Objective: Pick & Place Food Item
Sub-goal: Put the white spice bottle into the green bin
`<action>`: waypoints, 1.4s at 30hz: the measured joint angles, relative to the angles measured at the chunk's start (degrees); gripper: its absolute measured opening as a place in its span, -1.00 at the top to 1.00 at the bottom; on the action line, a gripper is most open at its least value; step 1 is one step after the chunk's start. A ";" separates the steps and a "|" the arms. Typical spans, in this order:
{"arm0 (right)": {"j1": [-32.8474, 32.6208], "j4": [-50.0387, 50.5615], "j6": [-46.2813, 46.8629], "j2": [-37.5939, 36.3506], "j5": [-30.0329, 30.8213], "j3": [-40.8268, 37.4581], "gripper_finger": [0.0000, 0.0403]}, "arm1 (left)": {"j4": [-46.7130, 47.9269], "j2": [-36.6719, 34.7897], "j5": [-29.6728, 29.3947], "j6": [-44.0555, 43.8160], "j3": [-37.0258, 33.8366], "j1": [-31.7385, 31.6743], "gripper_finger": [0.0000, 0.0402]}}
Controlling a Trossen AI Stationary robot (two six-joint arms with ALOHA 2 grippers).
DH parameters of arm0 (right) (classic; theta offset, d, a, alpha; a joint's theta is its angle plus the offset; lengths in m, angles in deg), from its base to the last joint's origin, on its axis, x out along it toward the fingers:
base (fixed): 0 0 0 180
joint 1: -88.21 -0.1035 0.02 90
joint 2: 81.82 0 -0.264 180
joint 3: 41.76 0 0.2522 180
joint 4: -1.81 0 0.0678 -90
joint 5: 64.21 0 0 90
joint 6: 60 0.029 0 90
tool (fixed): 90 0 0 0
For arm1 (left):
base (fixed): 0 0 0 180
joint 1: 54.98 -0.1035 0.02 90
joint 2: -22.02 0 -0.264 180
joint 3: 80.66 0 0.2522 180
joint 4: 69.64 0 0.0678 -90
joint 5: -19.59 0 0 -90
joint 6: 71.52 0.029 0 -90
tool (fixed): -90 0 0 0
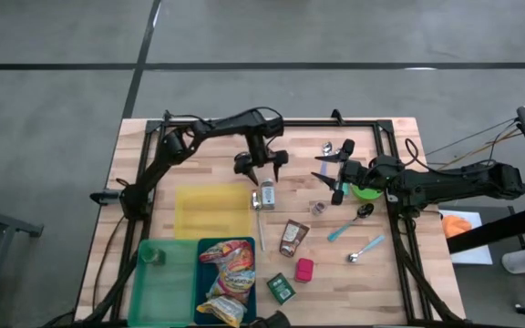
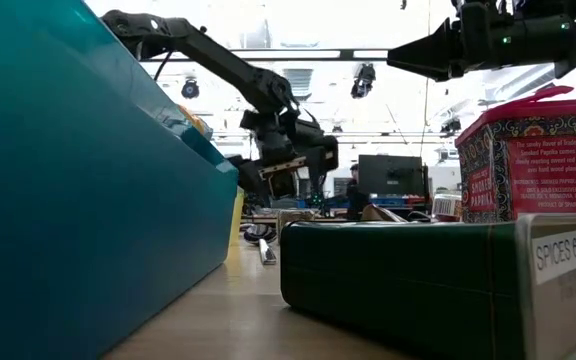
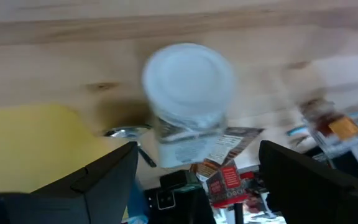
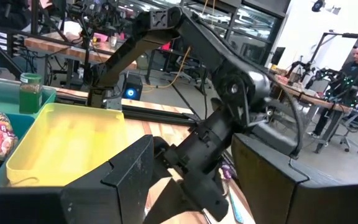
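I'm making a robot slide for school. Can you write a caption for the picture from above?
Left gripper hovers open above a white-lidded jar beside the yellow tray.

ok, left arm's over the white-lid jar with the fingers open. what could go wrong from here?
1. The jar lies on its side, so it may roll as the left gripper closes on it.
2. A spoon lies right beside the jar and the yellow tray sits close; the fingers could catch either.
3. The right gripper hovers open nearby, so the arms could crowd each other.
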 joint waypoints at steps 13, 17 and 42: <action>0.00 -0.02 -0.02 0.00 -0.02 -0.02 -0.07 | -6.45 0.00 1.42 -0.59 -5.12 -1.00 -0.69; 0.00 -0.02 0.00 0.00 0.00 0.00 -0.07 | -6.76 0.12 1.22 -0.75 -5.15 -1.02 -0.69; 0.00 0.00 0.00 0.07 0.00 -0.02 -0.07 | -11.10 0.33 5.57 -2.61 -11.53 -0.37 -0.63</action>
